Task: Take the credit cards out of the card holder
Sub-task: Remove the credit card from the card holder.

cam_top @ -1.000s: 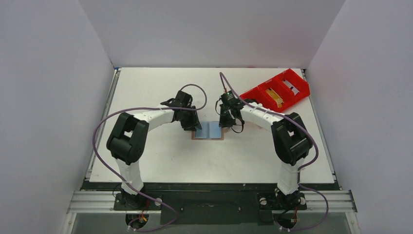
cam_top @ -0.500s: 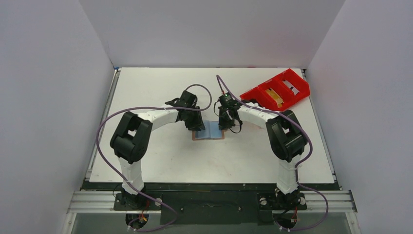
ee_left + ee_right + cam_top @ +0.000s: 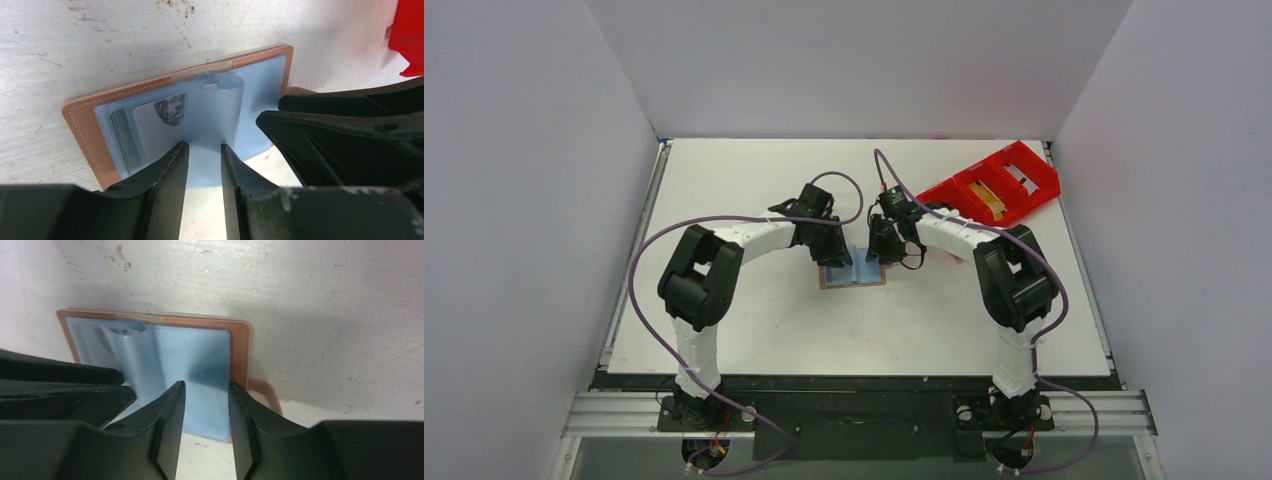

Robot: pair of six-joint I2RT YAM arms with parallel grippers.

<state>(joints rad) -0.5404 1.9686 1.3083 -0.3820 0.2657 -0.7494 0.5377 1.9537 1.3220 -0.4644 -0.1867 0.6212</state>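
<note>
The card holder (image 3: 852, 270) lies open on the table between both arms, tan outside and pale blue inside. In the left wrist view the card holder (image 3: 82, 120) shows a grey card (image 3: 160, 120) in a left-side pocket, and a blue inner leaf (image 3: 215, 110) stands curled up at the fold. My left gripper (image 3: 832, 255) is slightly open, with that leaf between its tips. My right gripper (image 3: 879, 250) is open, its tips (image 3: 206, 387) on the holder's right blue face (image 3: 200, 352), next to the small tab (image 3: 265, 390).
A red compartment tray (image 3: 994, 185) with small items stands at the back right of the white table; its corner shows in the left wrist view (image 3: 410, 35). The two grippers are close together over the holder, and each shows in the other's wrist view.
Both grippers have closed in on the card holder: the left one moved right, the right one slightly left and down. The holder has stayed in place.
</note>
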